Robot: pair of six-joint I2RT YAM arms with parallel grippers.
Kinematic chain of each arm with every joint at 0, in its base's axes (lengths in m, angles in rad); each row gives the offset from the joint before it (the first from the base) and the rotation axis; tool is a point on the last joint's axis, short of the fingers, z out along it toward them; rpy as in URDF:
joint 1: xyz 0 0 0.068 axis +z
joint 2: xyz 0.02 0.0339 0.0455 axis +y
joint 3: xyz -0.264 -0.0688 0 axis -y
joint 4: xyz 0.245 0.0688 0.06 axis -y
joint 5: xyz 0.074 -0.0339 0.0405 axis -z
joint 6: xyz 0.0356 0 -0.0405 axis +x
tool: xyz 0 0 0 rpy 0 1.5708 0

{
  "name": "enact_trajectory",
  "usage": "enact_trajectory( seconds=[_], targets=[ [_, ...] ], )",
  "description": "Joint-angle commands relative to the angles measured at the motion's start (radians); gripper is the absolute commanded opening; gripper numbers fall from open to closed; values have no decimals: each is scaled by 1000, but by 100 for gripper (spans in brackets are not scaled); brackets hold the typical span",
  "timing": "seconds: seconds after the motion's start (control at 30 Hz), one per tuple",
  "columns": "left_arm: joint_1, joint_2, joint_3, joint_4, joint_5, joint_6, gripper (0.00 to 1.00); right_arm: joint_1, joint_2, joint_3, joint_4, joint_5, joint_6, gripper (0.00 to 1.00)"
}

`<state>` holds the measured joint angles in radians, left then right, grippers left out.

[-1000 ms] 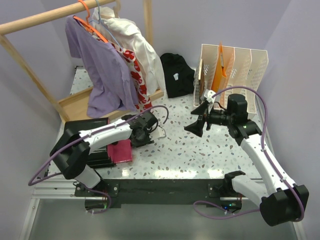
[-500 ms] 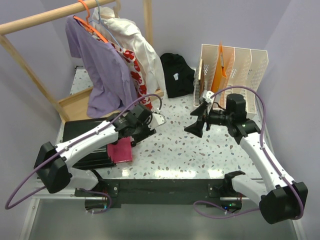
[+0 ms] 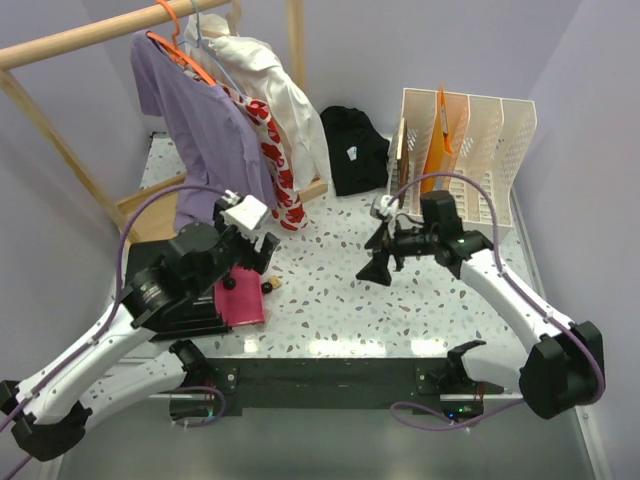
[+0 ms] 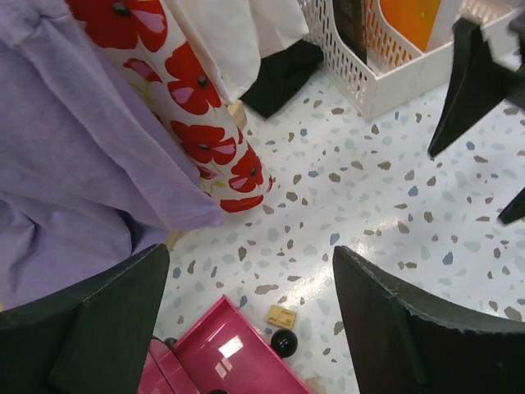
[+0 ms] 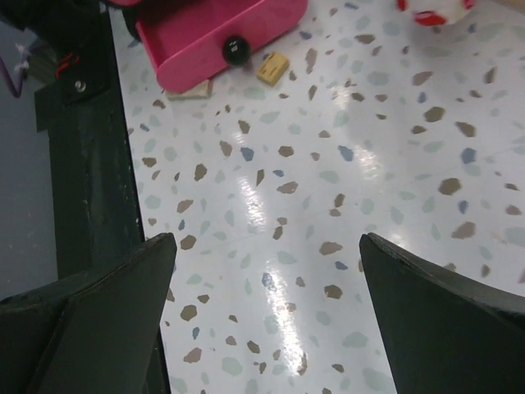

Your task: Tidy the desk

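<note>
Neither arm held anything, so the step in hand looked like choosing the next piece to tidy. The bench (image 3: 420, 310) lay under both arms, running from the black rail (image 3: 330, 375) at the near edge to the far wall. It carried a file rack (image 3: 470, 140) far right, a black cloth (image 3: 355, 150) beside the rack, a clothes rail with shirts (image 3: 205, 140) far left, and a black case (image 3: 185, 295) near left. A pink box (image 3: 240, 302) lay against the case. The left fingers (image 4: 426, 328) stood wide and empty above the box's far corner, tipped nearly sideways. The right fingers (image 5: 443, 312) were also wide and empty, over bare bench near the middle and aimed left toward the box. A small tan block (image 4: 281, 315) lay loose just beside the box. A black ball (image 4: 285, 342) touched the box's edge; whether it was a knob or a loose thing could not be told. The block was probably the next target. Being small and flat, it would call for a straight descent and a much narrower opening. One finger would have to fit between block and box without nudging either.
</note>
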<state>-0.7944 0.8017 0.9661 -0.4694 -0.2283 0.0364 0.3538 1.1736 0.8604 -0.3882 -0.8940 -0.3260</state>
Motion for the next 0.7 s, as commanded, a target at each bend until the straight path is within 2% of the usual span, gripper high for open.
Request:
enact_trajectory(
  seconds=[0.0, 0.03, 0.07, 0.17, 0.2, 0.37, 0.5, 0.67],
  targets=[
    [0, -119, -117, 173, -45, -66, 91, 228, 96, 77, -55, 251, -80, 99],
    [0, -139, -133, 202, -48, -66, 98, 267, 145, 104, -66, 295, -93, 99],
    [-2, -174, -150, 215, -49, -56, 100, 298, 176, 123, -84, 363, -111, 99],
    [0, -231, -216, 258, -68, -43, 100, 420, 277, 195, -68, 475, -78, 99],
    [-2, -242, -245, 264, -78, -41, 100, 442, 297, 206, -43, 559, -50, 99],
    [0, -315, -316, 302, -103, -23, 100, 575, 434, 241, 122, 671, 117, 99],
    [0, -352, -368, 340, -118, -6, 100, 617, 538, 272, 219, 759, 283, 99],
    [1, -352, -357, 287, -152, 11, 100, 634, 650, 344, 279, 834, 459, 99]
  ],
)
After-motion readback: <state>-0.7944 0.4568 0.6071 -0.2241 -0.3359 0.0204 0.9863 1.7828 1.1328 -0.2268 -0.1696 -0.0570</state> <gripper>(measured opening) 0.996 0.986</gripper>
